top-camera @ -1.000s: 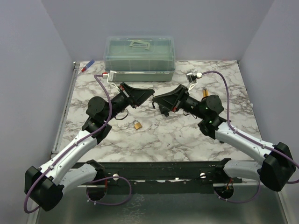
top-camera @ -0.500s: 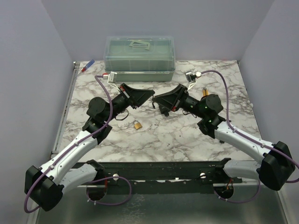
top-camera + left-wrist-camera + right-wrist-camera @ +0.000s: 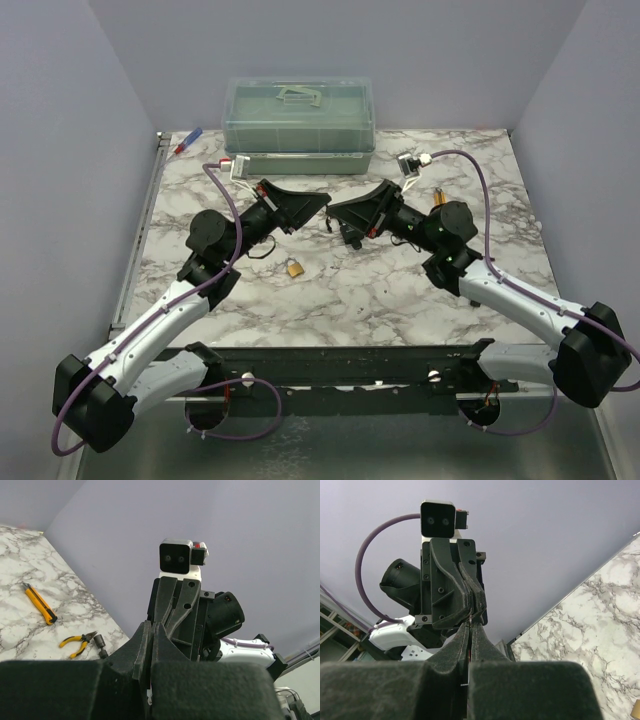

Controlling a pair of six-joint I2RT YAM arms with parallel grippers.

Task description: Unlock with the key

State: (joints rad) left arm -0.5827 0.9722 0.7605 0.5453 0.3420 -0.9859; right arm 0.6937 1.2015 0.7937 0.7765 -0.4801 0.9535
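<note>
My two grippers hang tip to tip above the middle of the marble table (image 3: 400,300). The left gripper (image 3: 325,203) (image 3: 152,626) is shut. Facing it, the right gripper (image 3: 335,212) (image 3: 471,624) is shut too. A thin metal sliver (image 3: 471,617) shows right where the tips meet, pinched in the right jaws; I take it for the key's blade, its black head hidden. A small brass padlock (image 3: 294,268) lies on the table below the tips. A black piece (image 3: 350,237) that may be the black padlock sits under the right gripper.
A clear lidded box (image 3: 298,125) stands at the back, a blue and red pen (image 3: 187,142) at its left. A yellow utility knife (image 3: 40,604), yellow-handled pliers (image 3: 76,642) and a dark socket bit (image 3: 100,644) lie on the right part of the table.
The right jaws opened a little and closed again at the left gripper's tip. Both arms have stayed almost in place.
</note>
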